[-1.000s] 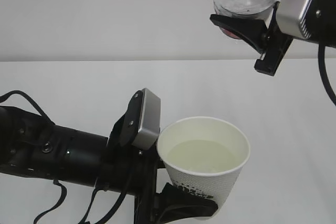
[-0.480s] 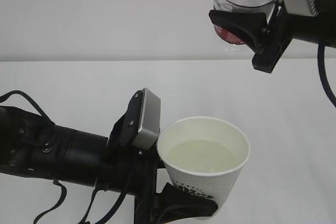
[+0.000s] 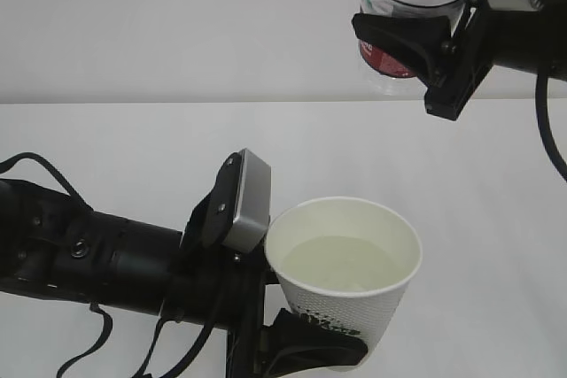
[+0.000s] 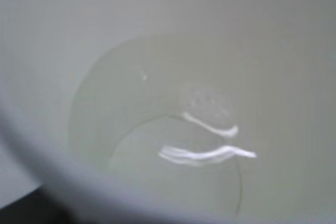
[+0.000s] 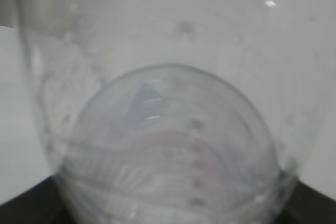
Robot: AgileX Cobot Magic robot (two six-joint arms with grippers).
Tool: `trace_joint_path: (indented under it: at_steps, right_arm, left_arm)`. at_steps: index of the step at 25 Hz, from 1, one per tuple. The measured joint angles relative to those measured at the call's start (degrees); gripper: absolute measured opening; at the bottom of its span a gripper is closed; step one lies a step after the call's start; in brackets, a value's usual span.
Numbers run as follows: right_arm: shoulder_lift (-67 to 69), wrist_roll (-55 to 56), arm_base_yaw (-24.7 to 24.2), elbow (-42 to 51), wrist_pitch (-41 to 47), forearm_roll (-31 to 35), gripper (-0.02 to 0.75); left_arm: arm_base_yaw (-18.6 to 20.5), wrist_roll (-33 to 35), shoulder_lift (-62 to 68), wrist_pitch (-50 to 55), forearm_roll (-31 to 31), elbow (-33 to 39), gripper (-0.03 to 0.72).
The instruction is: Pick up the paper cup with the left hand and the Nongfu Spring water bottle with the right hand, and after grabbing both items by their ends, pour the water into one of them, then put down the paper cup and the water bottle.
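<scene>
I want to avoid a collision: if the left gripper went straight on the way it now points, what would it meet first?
The left gripper points rightward, holding the paper cup. Ahead of the cup only bare white table shows, so the way looks free; depth is unclear. The water bottle hangs well above that line.

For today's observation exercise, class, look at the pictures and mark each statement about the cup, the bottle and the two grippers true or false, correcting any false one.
1. The paper cup holds water. True.
2. The cup stands free on the table. False: the left gripper clamps it near its base, off the table.
3. The water bottle is held by the right gripper, above and to the right of the cup. True.
4. A stream of water is falling into the cup. False: no stream shows between bottle and cup.
5. The cup is tipped on its side. False: it is upright, mouth up.
</scene>
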Motion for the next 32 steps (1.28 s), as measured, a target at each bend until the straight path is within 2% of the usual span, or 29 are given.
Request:
trace_joint_path:
  at_steps: [5, 13, 23, 32]
  right_arm:
    - [0.0, 1.0, 0.0, 0.0, 0.5, 0.2, 0.485]
    - [0.0, 1.8, 0.0, 0.0, 7.5, 5.8, 0.485]
    - [0.0, 2.2, -0.2, 0.0, 9.9, 9.4, 0.485]
    - [0.0, 2.2, -6.8, 0.6, 10.1, 14.1, 0.485]
  left_arm:
    - [0.0, 0.0, 0.0, 0.0, 0.0, 0.0, 0.501]
    - [0.0, 0.0, 0.0, 0.0, 0.0, 0.0, 0.501]
    - [0.0, 0.0, 0.0, 1.5, 0.0, 0.0, 0.501]
    - [0.0, 0.0, 0.0, 1.6, -0.3, 0.0, 0.501]
